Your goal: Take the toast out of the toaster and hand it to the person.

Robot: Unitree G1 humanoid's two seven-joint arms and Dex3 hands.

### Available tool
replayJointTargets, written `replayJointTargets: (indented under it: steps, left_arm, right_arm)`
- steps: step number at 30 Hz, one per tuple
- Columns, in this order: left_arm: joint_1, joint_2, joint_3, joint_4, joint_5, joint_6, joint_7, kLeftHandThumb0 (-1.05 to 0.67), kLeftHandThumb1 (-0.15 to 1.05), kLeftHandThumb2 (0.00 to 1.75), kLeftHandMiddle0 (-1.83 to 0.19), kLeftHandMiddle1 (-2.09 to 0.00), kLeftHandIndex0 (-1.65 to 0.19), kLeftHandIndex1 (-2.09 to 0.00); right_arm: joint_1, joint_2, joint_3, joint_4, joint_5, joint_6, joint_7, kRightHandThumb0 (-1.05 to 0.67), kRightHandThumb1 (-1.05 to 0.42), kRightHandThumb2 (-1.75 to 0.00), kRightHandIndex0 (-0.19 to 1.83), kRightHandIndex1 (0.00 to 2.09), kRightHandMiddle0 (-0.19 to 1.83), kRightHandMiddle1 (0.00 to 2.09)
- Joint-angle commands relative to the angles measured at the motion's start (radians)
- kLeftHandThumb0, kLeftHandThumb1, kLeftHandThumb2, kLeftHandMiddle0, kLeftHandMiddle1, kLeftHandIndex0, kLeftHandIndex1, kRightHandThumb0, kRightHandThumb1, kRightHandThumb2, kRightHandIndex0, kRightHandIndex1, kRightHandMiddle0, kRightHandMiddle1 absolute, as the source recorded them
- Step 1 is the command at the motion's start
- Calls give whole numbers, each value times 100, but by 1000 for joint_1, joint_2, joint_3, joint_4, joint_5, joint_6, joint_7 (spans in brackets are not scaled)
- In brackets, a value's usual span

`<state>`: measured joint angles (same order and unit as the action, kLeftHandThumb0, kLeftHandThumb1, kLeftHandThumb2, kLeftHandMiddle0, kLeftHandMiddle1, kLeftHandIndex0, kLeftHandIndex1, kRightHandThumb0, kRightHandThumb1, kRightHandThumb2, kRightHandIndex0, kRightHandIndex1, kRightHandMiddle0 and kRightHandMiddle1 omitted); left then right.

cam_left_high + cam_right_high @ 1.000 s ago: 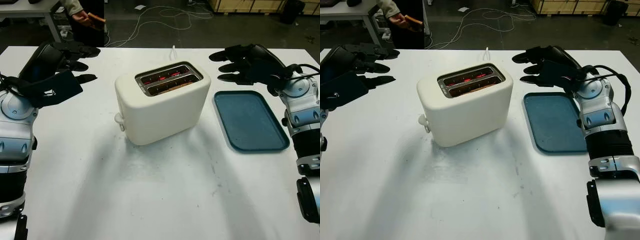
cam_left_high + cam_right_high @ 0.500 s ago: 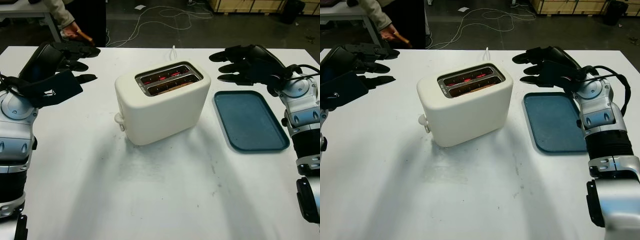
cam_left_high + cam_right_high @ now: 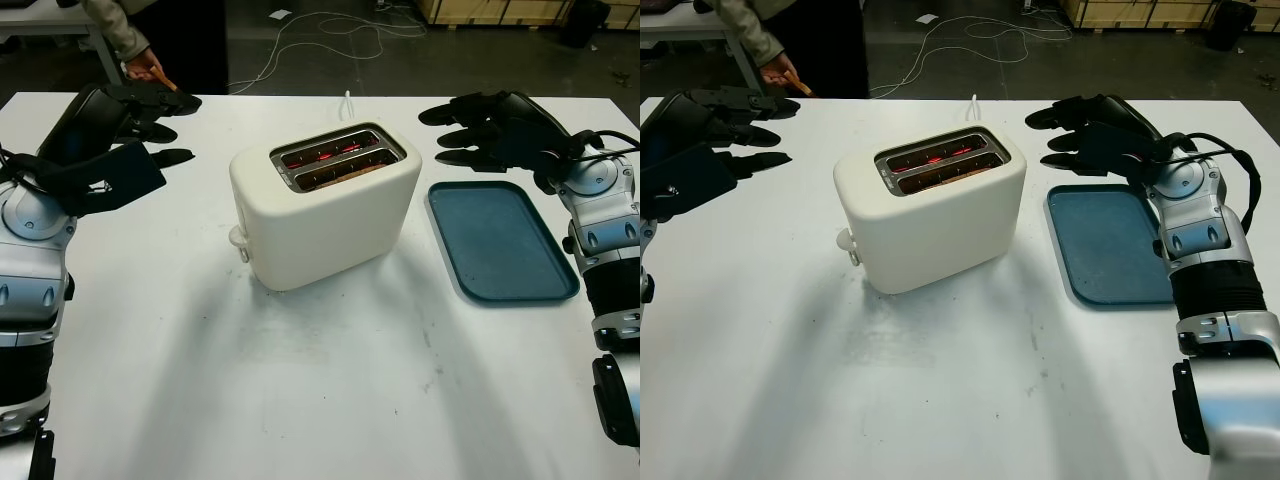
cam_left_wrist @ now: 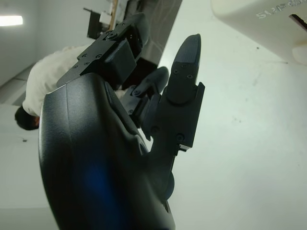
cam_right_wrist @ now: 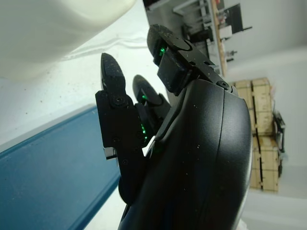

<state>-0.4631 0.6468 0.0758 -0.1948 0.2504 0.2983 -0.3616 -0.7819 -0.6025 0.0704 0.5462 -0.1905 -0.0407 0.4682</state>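
The cream toaster (image 3: 325, 210) stands mid-table, its two slots glowing red inside. A brown slice of toast (image 3: 345, 174) sits low in the nearer slot. My left hand (image 3: 178, 128) hovers open over the far left of the table, well left of the toaster. My right hand (image 3: 440, 134) is open above the far end of the blue tray (image 3: 500, 240), right of the toaster. Behind the table's far left edge a person's hand (image 3: 145, 68) holds a small orange-brown piece (image 3: 166, 83). The left wrist view shows my fingers (image 4: 184, 62) and a toaster corner (image 4: 259, 19).
The white table (image 3: 320, 380) has bare room in front of the toaster. A white cord (image 3: 347, 100) runs from the toaster off the far edge. Cables lie on the dark floor (image 3: 330, 30) beyond. The toaster's lever knob (image 3: 238, 238) sticks out on its left end.
The person's hand with the orange-brown piece dropped lower and leftward behind my left hand, and their dark body shifted right. Both my hands and the toaster stayed put.
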Motion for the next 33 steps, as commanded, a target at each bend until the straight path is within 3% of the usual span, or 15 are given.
replayJointTargets:
  steps: [1, 33]
  left_arm:
    - [4, 3, 3, -12, 2, 22, -4, -31, 91, 0, -68, -35, -73, -1]
    - [20, -4, 3, -3, -4, 4, 6, -34, 92, 2, -65, -39, -72, -1]
  right_arm:
    - [-2, 9, -3, 10, 8, -30, 0, -26, -92, -9, 74, 1, 67, 1]
    - [9, 24, -2, 11, 11, -38, -4, -26, -92, -8, 75, 1, 68, 0]
